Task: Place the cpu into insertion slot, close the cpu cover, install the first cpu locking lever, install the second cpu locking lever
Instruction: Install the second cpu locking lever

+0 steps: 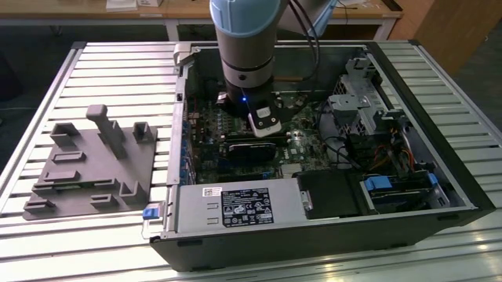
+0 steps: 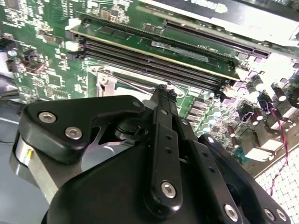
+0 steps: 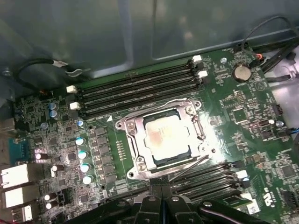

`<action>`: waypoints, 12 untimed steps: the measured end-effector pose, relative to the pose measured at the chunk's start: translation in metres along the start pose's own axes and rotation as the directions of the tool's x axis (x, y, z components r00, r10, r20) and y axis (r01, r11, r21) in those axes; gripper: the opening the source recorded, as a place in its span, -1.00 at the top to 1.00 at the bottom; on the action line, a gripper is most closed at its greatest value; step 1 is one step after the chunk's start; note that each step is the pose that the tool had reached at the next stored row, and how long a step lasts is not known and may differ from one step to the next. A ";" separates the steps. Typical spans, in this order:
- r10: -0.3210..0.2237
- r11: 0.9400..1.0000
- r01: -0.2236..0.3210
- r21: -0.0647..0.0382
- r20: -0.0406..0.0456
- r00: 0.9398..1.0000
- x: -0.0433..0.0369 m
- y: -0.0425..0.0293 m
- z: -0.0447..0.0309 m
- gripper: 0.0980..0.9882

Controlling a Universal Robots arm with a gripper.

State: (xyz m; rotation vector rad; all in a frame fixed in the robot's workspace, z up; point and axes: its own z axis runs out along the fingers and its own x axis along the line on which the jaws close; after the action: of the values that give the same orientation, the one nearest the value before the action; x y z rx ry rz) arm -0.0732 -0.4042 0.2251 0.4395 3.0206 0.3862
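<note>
1. Black-and-white label on the power supply (image 1: 244, 207), low centre in the exterior view; print too small to read. White marks printed on the green board (image 3: 261, 140) in the first wrist view, left unread.
2. Slatted metal surface (image 1: 117, 64) under an open computer case (image 1: 447, 194). Grey moulded fixture (image 1: 90, 170) on the slats at the exterior view's left, just beside the case. Wooden bench (image 1: 94, 14) along the upper edge of that frame.
3. Arm (image 1: 244, 47) reaching straight down into the case at upper centre, close to the rear wall, drive cages and cabling at the exterior view's right.
4. End effector (image 3: 161, 185) seen in both wrist views, also at (image 2: 162, 87): fingers pressed together, nothing visible between them, tip hanging just beside the socket edge.
5. Cpu (image 3: 166, 140) seated flat in the slot (image 3: 161, 162), silver top showing through the window.
6. Cover (image 3: 133, 135) lying closed around the cpu as a bright metal frame.
7. Thin lever (image 3: 189, 164) lying along the cover edge nearest the end effector; latched or not, cannot tell.
8. Memory slots (image 3: 140, 88) flanking the socket on two sides, mounted on the green board; coin cell (image 3: 240, 72) well apart from it.
</note>
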 end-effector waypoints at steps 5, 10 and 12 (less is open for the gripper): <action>0.001 1.000 -0.001 -0.016 -0.005 1.000 0.0032 -0.0032 0.0041 0.98; 0.004 0.999 -0.005 -0.042 -0.012 1.000 0.0040 -0.0078 0.0075 0.98; 0.005 0.999 -0.006 -0.052 -0.015 1.000 0.0037 -0.0114 0.0085 0.98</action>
State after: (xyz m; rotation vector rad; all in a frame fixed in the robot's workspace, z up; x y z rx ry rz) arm -0.0790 -0.4117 0.2139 0.4430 3.0162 0.4690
